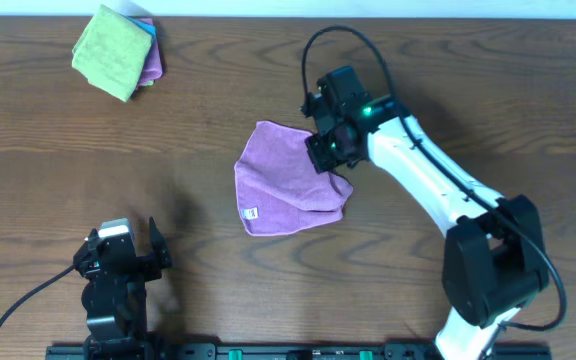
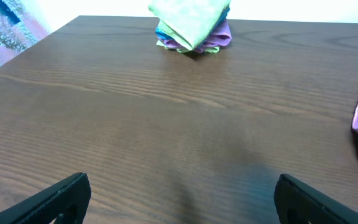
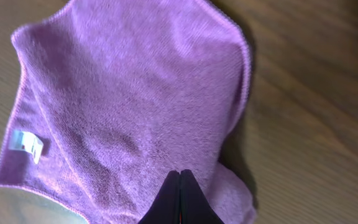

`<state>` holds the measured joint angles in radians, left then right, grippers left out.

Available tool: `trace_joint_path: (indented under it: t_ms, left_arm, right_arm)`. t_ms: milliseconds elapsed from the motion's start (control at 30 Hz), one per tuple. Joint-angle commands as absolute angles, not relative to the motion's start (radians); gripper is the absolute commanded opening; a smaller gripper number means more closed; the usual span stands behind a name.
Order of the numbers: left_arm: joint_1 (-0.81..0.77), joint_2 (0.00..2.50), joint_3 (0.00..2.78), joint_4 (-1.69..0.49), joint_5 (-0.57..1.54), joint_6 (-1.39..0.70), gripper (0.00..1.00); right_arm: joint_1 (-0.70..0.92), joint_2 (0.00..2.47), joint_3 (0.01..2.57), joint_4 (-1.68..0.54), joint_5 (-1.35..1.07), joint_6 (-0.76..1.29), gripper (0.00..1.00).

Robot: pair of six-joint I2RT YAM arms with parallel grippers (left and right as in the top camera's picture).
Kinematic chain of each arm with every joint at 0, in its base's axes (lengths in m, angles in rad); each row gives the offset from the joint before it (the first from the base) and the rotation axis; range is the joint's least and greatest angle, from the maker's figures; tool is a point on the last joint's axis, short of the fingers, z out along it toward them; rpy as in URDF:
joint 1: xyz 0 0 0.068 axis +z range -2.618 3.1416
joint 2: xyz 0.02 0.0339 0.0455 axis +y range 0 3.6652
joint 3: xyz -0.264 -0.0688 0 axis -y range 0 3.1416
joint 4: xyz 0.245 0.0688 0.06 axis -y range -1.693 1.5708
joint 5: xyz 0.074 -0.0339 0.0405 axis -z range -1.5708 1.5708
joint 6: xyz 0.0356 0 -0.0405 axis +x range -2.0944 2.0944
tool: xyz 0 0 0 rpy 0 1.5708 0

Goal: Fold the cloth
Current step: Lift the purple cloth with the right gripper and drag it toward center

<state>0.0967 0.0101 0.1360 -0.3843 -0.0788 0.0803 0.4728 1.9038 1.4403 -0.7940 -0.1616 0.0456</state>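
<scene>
As far as I can count from where I stand, two arms work this table (image 1: 48,160), one loose cloth (image 1: 288,180) lies on it, and one small pile of folded cloths (image 1: 118,52) sits in the far left corner. That pile shows three colours: green on top, with pinkish purple and a sliver of blue beneath.

The loose cloth is purple and fuzzy, lying near the middle of the table, a little to the right. It is not flat. It looks doubled over unevenly, with a lower layer poking out along its near right edge. One white tag (image 3: 27,144) shows by its near left corner (the only label I can spot).

The right end effector (image 3: 179,186) is over the cloth's right side, fingers pressed tight together with no gap between them. Their tips are right at the fabric, but I cannot tell whether any of it is pinched between them.

The left end effector (image 2: 180,198) hangs low over bare wood at the near left, well apart from both cloth and pile. Its two fingers (image 2: 55,199) are spread wide with nothing between them.
</scene>
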Motion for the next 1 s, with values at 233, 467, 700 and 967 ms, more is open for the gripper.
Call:
trace_joint_path:
  t_ms: [233,467,700,967]
  left_arm:
    - [0.102,0.004,0.115,-0.388,-0.085,0.093,0.95]
    - [0.102,0.004,0.115,-0.388,-0.085,0.093,0.95]
    - [0.102,0.004,0.115,-0.388,-0.085,0.093,0.95]
    - [0.102,0.004,0.115,-0.388,-0.085,0.093,0.95]
  right_arm:
    - [0.589,1.936,1.376,-0.824,-0.198,0.059,0.01]
    - [0.69,1.938,1.331,-0.815,-0.071,0.078,0.01]
    - [0.701,1.945,1.318,-0.8,0.099,0.12,0.01]
    - [0.709,2.053,1.312,-0.804,0.074,0.118,0.01]
